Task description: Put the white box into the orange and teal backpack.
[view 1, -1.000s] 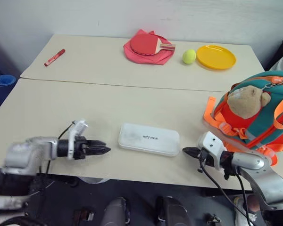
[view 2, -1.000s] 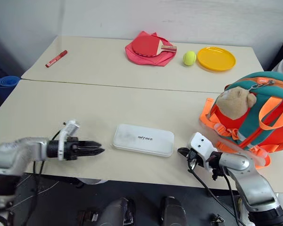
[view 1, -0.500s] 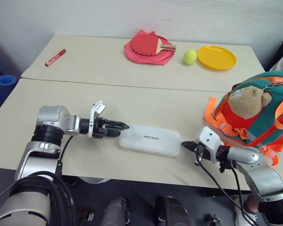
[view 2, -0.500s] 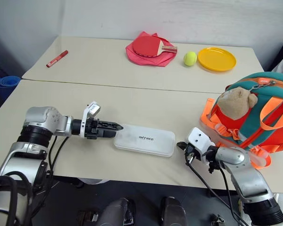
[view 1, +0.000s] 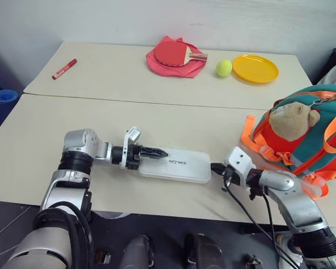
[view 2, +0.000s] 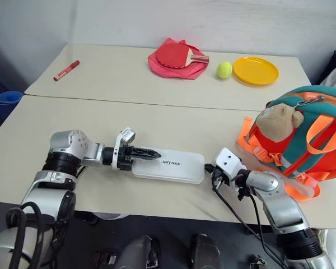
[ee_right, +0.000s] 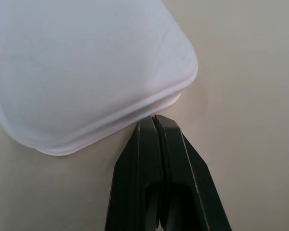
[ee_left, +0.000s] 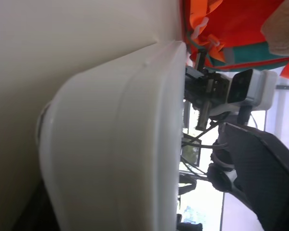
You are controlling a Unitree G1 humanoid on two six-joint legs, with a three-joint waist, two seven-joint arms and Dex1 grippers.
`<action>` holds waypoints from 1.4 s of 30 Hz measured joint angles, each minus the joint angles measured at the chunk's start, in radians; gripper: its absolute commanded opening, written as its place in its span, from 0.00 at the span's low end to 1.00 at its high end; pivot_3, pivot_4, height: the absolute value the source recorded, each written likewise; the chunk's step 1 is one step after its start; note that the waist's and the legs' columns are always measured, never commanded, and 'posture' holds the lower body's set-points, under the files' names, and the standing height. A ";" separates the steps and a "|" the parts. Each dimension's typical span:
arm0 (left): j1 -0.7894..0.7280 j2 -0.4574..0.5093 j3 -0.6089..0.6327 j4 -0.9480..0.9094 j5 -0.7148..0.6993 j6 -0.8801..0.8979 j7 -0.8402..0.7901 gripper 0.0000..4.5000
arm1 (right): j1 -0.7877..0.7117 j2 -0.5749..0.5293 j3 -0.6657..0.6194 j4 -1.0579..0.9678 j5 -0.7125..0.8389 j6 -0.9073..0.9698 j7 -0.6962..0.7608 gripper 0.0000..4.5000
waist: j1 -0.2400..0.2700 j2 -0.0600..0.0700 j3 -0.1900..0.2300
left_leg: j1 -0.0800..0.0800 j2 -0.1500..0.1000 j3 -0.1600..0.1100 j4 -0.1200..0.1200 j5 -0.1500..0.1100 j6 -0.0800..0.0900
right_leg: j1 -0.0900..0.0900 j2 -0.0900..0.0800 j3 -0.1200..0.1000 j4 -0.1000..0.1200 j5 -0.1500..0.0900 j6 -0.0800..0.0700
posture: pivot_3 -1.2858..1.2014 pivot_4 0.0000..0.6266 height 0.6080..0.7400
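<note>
The desk [view 1: 56, 129] is two pale tops pushed together. At its right edge sits the orange and teal backpack [view 1: 302, 140], the biggest thing here, upright, with a tan plush toy [view 1: 294, 119] on its front; whether its zip stands open cannot be told from these views.

The white box [view 1: 176, 166] lies flat near the front edge of the desk, well left of the backpack, with an arm at each end. The left gripper [view 1: 157, 152] reaches over the box's left end, one finger above the top face and the other low at the underside; they look parted around that end, but whether they actually grip it cannot be told. The right gripper [view 1: 215, 167] has its fingers [ee_right: 156, 144] pressed together, their tips right at the box's right-hand corner, holding nothing.

At the far side lie a pink cloth [view 1: 176, 61] with a red paddle [view 1: 176, 53] on it, a yellow plate [view 1: 255, 68], a yellow-green ball [view 1: 224, 68] and a red marker [view 1: 64, 68], all well clear.

The risks, as I judge them: the box is smooth and shallow, so a bite on just one end could let it swivel or slip once lifted. The closed right fingers could shove it sideways rather than steady it. It also sits close to the front edge, where a push might send it off.
</note>
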 measured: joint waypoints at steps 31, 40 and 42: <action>0.332 0.143 -0.042 -0.483 0.055 -1.091 -0.448 0.27 | 0.542 -0.046 -0.843 -0.078 0.459 -0.151 -0.034 0.99 | 0.001 0.002 0.000 | 0.002 0.001 0.004 -0.009 -0.002 0.002 | -0.002 0.001 0.005 -0.008 0.000 -0.001 | 0.52 0.24 1.00; 0.304 0.237 -0.016 -0.471 0.001 -0.990 -0.527 0.27 | 0.165 -0.195 -0.618 0.054 0.474 -0.023 0.035 0.73 | 0.001 0.002 0.001 | 0.000 0.001 0.002 -0.006 -0.001 0.002 | -0.002 0.000 0.002 -0.006 0.000 -0.001 | 0.52 0.24 1.00; 0.303 0.224 0.016 -0.461 -0.015 -0.978 -0.501 0.27 | 0.120 -0.186 -0.557 0.054 0.464 -0.019 0.037 0.57 | 0.005 0.002 0.001 | -0.001 0.001 0.001 -0.006 -0.001 0.002 | -0.002 0.001 0.000 -0.006 0.000 -0.001 | 0.52 0.24 1.00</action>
